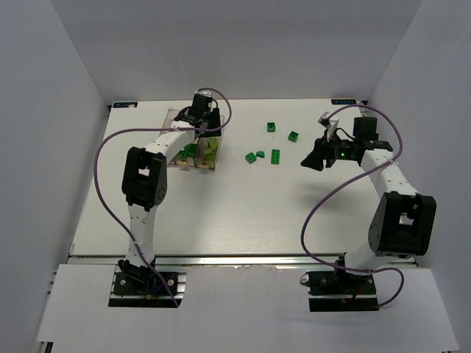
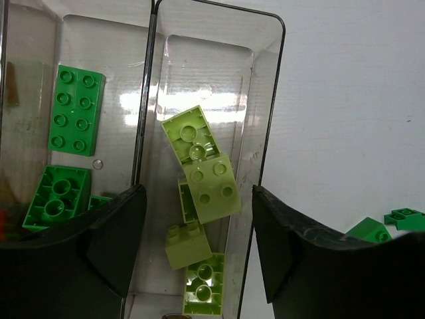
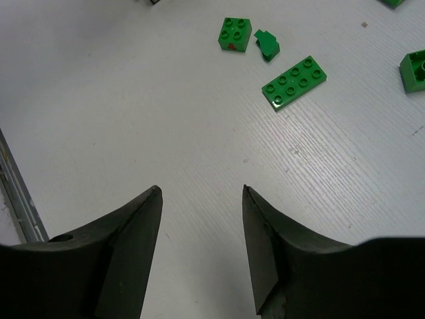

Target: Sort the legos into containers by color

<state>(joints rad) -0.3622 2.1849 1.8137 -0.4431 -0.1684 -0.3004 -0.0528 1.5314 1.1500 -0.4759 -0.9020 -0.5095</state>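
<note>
The three joined clear containers lie at the back left of the table. In the left wrist view the right bin holds several pale yellow-green legos. The bin beside it holds dark green legos. My left gripper is open and empty above the pale bin, and it also shows in the top view. My right gripper is open and empty above bare table, also seen in the top view. Several dark green legos lie loose to its left, among them a flat plate.
A sliver of red shows at the left edge of the left wrist view. Two green bricks lie on the table right of the bins. White walls enclose the table. A metal rail runs along the table's edge.
</note>
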